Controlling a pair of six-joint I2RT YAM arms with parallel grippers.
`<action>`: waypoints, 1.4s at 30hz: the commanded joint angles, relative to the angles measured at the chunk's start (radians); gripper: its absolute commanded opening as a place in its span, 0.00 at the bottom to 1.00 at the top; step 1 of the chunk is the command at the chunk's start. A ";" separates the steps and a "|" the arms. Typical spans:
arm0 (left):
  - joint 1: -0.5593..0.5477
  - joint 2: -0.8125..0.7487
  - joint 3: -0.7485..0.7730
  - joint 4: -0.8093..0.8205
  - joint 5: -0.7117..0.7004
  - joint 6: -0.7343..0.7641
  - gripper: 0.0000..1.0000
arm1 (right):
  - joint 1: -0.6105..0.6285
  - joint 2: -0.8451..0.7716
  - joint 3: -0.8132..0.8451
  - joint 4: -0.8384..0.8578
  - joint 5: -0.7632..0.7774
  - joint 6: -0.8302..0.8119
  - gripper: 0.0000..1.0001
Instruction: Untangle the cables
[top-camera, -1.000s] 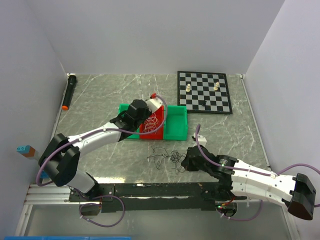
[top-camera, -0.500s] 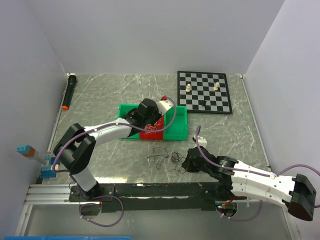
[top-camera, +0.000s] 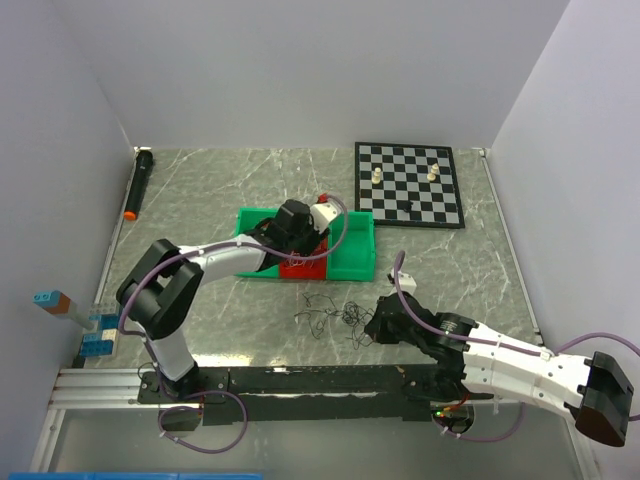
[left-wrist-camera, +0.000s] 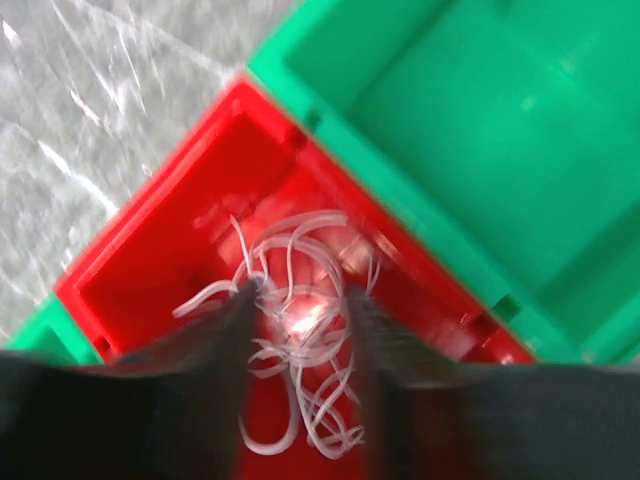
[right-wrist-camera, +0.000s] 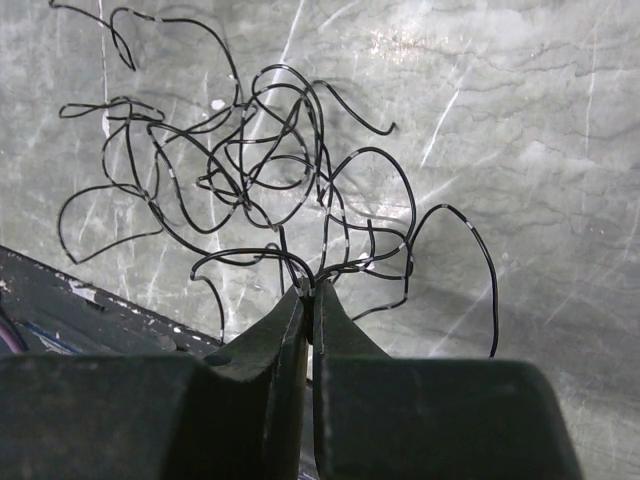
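Note:
A bunch of thin white cables (left-wrist-camera: 300, 330) lies in the red bin (left-wrist-camera: 150, 270). My left gripper (left-wrist-camera: 302, 295) hangs just above them, open, its blurred fingers on either side of the bunch. In the top view the left gripper (top-camera: 300, 225) sits over the red bin (top-camera: 300, 268). A loose tangle of black cables (right-wrist-camera: 250, 170) lies on the marble table (right-wrist-camera: 520, 120). My right gripper (right-wrist-camera: 311, 290) is shut on strands at its near edge. From above, the black cables (top-camera: 330, 315) lie in front of the bins, with the right gripper (top-camera: 375, 325) at their right.
A green bin (top-camera: 352, 245) adjoins the red one on the right. A chessboard (top-camera: 410, 185) with a few pieces lies at the back right. A black marker (top-camera: 137, 182) lies along the left wall. Blue blocks (top-camera: 95, 335) sit at the near left.
The left gripper has shifted right over the bins and its jaws have opened above the white cables. The right arm and the black cables have not moved.

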 joint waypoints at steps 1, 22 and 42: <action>0.012 -0.099 -0.018 -0.021 0.031 0.032 0.62 | -0.009 -0.005 0.017 0.030 -0.008 -0.015 0.00; -0.137 -0.395 -0.128 -0.453 0.510 0.387 0.82 | -0.013 -0.011 0.042 -0.032 -0.003 -0.004 0.00; -0.284 -0.145 -0.099 -0.171 0.591 0.385 0.75 | -0.015 -0.037 0.032 -0.035 0.000 0.011 0.00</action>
